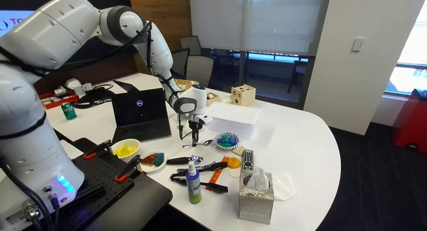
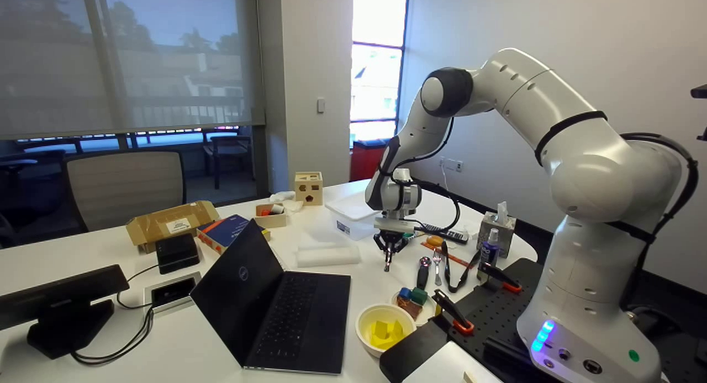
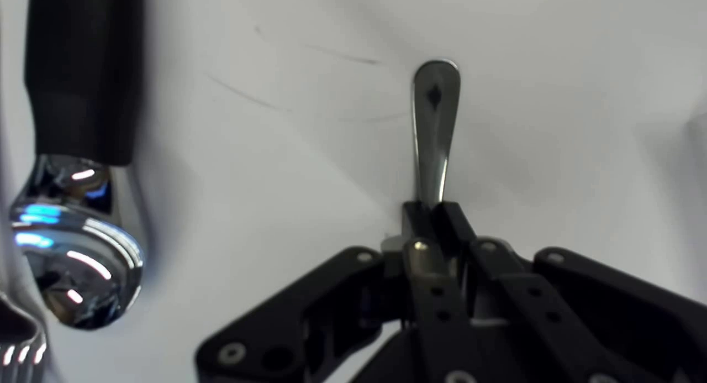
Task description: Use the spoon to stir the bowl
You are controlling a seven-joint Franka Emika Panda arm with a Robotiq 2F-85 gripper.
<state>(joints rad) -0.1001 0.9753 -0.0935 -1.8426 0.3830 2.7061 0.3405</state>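
Fingers (image 3: 415,221) pinch the spoon (image 3: 435,117) by its handle; its head lies just beside the patterned bowl (image 1: 219,145) of blue and green pieces (image 1: 225,139). Risk: the slim, smooth handle could swivel when the head meets resistance.

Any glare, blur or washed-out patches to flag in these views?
Wrist view: bright glints on the metal scoop, its black handle soft-edged, the spoon clearer; both exterior views: a bright window partly washed out to white.
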